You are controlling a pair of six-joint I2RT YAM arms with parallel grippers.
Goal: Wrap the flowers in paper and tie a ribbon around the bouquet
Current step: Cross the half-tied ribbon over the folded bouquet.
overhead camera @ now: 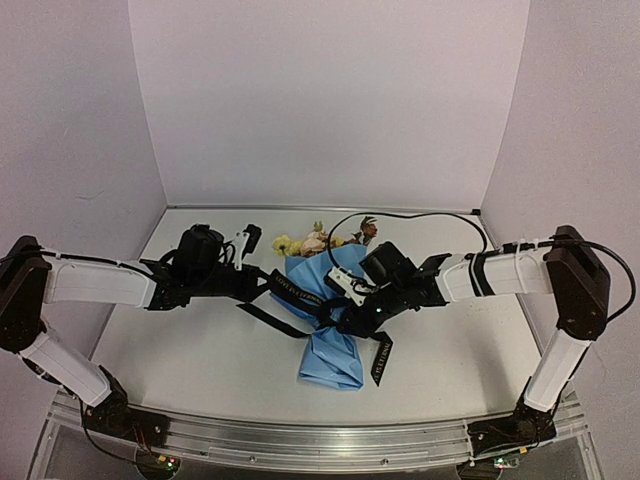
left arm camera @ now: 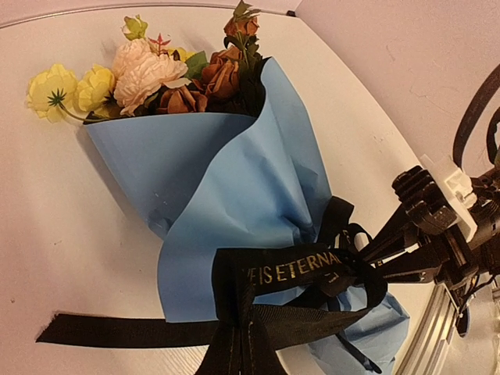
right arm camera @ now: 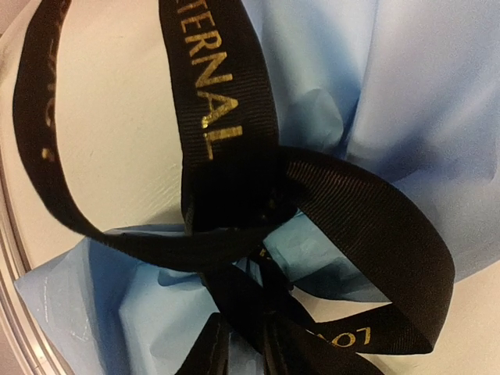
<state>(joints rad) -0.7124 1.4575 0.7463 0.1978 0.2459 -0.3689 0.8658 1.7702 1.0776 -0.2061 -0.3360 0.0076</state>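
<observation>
The flowers (left arm camera: 148, 74) are wrapped, the ribbon (left arm camera: 297, 269) knotted at their 6 o'clock. The left hand (overhead camera: 258, 283) pinches it; the right hand (left arm camera: 369, 256) is unclear.

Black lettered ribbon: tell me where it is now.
Top view: the black lettered ribbon circles the waist of the light-blue paper bouquet at mid-table, beside the right gripper.

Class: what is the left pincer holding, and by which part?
The ribbon, pinched on a stretch pulled out to the left, well away from the knot at the bouquet's waist; the grip is at the bottom centre of the left wrist view.
</observation>
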